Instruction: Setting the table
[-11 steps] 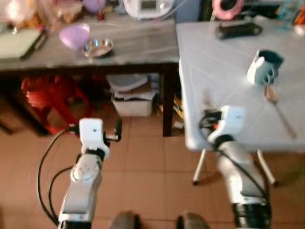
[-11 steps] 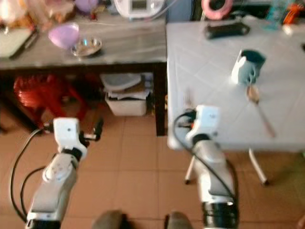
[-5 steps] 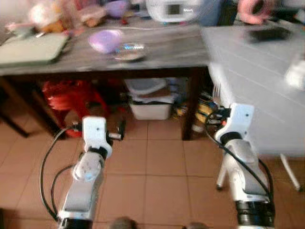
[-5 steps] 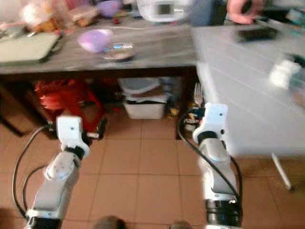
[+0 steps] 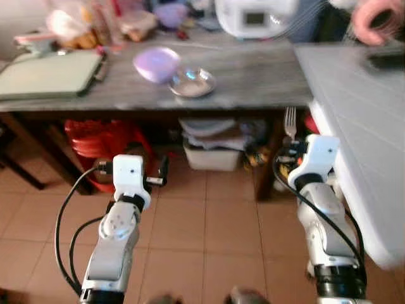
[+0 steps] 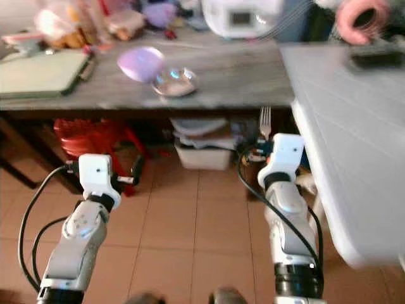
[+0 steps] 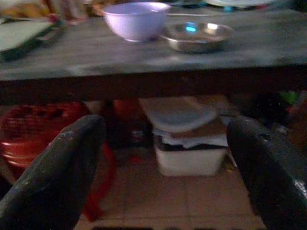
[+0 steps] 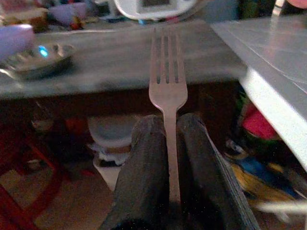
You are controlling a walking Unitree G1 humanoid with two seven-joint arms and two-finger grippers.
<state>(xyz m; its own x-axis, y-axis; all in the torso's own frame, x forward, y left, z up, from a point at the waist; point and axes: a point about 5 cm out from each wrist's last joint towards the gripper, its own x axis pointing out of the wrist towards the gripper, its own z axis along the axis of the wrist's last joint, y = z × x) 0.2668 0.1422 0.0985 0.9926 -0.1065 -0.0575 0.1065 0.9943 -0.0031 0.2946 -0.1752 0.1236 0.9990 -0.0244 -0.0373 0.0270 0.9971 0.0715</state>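
Note:
My right gripper (image 8: 168, 122) is shut on the handle of a silver fork (image 8: 167, 81), tines pointing up. In the head views the fork (image 5: 290, 123) stands in front of the gap between the grey wooden table (image 5: 253, 82) and the white table (image 5: 361, 126). A purple bowl (image 5: 157, 63) and a small steel bowl (image 5: 193, 82) sit side by side on the grey table. My left gripper (image 7: 165, 125) is open and holds nothing, in front of the grey table, just above the height of its top.
A green board (image 5: 50, 73), snack bags and a white appliance (image 5: 253, 16) crowd the grey table. Under it stand a red stool (image 5: 101, 136) and a white box (image 5: 218, 152). A pink ring (image 5: 376, 19) and a dark object (image 5: 386, 60) lie at the white table's far end.
The camera has swung left, so the grey table now sits in the middle and the white table's cup and spoon have left the picture. The fork stays in my right gripper.

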